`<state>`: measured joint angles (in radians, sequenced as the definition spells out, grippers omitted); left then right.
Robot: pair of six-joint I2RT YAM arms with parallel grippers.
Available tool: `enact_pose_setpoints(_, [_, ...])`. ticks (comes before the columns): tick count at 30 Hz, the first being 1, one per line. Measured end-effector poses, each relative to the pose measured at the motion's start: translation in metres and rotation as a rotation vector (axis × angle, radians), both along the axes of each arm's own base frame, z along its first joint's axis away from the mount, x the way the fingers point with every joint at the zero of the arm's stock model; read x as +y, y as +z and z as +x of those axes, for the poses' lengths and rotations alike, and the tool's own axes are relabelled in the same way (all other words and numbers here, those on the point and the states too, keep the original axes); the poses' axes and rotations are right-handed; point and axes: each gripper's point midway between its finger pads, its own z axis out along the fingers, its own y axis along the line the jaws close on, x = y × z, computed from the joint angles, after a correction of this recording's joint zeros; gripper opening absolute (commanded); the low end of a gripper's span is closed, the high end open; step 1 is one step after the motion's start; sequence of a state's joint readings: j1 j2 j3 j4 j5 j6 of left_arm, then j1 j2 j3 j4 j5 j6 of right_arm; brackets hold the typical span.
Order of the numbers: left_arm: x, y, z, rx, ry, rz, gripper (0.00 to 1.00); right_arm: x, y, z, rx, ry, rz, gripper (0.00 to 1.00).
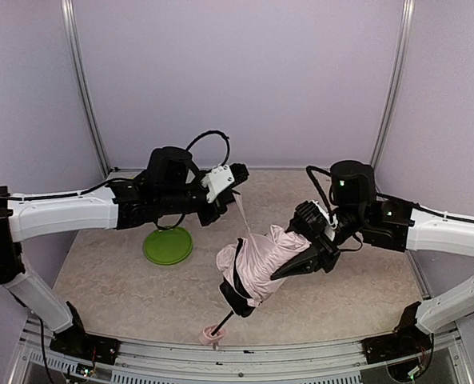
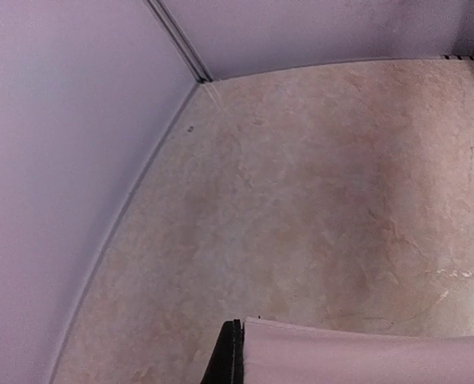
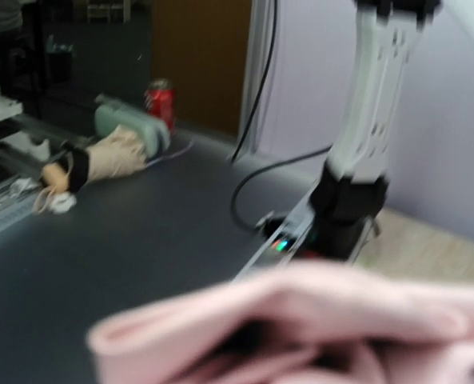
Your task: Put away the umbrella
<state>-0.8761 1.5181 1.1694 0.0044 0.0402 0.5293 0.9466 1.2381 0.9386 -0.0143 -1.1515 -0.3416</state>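
A beige tabletop (image 1: 101,280) inside pale lilac walls (image 1: 237,80) is lying beneath the pale pink folding umbrella (image 1: 248,270), held up over its centre, its thin black shaft (image 1: 223,320) and small pink handle (image 1: 210,336) pointing to seven o'clock, a round green plate (image 1: 168,246) lying at its nine o'clock. The right gripper (image 1: 300,266), jaws partly closed, is clamping the bunched canopy (image 1: 264,250) from three o'clock, while the left gripper (image 1: 238,178), fully closed, is pinching a thin pink strap (image 1: 242,214) rising at twelve o'clock; the canopy is looking collapsed but not yet wrapped or fastened

umbrella (image 1: 260,256) pale pink w/ black lining; plate (image 1: 168,246) green; table (image 1: 101,280) beige.
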Motion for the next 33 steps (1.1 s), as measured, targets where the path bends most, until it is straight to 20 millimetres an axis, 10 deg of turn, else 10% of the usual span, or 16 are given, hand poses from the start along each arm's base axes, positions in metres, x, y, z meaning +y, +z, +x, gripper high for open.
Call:
enact_pose_setpoints(3, [-0.029,-0.054,-0.01,0.152,-0.123,0.05,0.0,0.003,0.011,0.004,0.001,-0.011,0.065,0.0])
enact_pose_setpoints(7, [-0.065,-0.075,-0.04,0.275,-0.326,0.026,0.04,0.005,0.028,0.006,-0.003,-0.01,0.147,0.0])
enact_pose_setpoints(12, [-0.078,-0.072,-0.064,0.335,-0.447,-0.006,0.54,0.005,0.051,0.0,-0.056,0.029,0.233,0.0])
enact_pose_setpoints(15, [-0.073,-0.069,-0.059,0.367,-0.435,-0.031,0.67,0.003,0.067,-0.004,-0.094,0.039,0.286,0.0])
enact_pose_setpoints(23, [-0.009,-0.048,-0.02,0.339,-0.215,-0.115,0.68,0.004,0.08,0.012,-0.049,-0.067,0.299,0.0])
enact_pose_setpoints(33, [0.087,-0.071,0.041,0.359,0.323,-0.167,0.66,0.004,0.062,0.066,0.155,-0.324,0.185,0.0])
